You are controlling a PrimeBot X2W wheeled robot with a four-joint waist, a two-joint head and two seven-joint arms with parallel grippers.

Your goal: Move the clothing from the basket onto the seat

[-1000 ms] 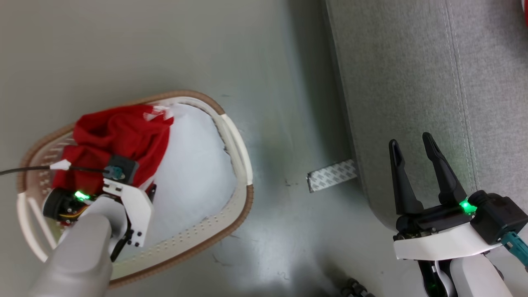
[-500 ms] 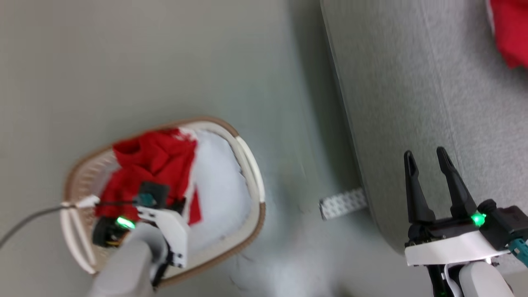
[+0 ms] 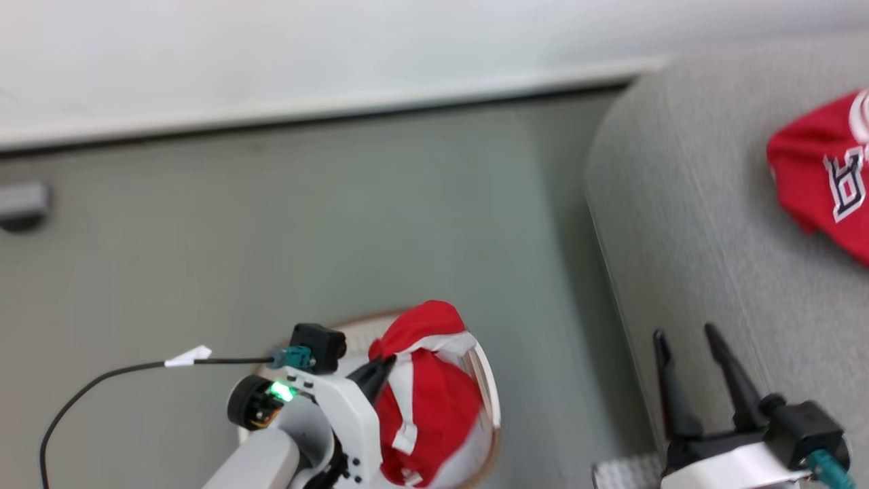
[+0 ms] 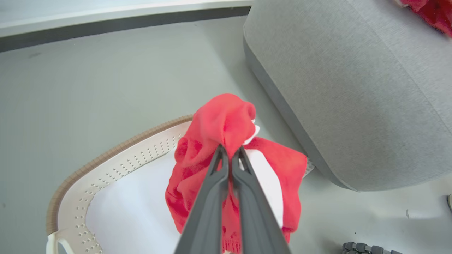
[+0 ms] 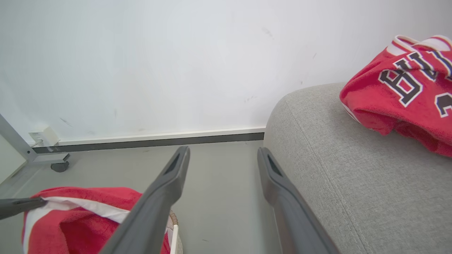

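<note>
Delivered: lettered red jersey, on grey fabric sofa. Pending: white-trimmed red garment, clamped in left gripper over cream perforated basket. Right gripper spread, empty.

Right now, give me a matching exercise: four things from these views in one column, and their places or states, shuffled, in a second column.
Column one
1. left gripper
2. right gripper
3. lettered jersey
4. basket

Column two
A. lying on the sofa
B. on the floor, white pad inside
C. open, holding nothing
D. shut on a red garment

Pairs: 1-D, 2-C, 3-A, 4-B
</note>
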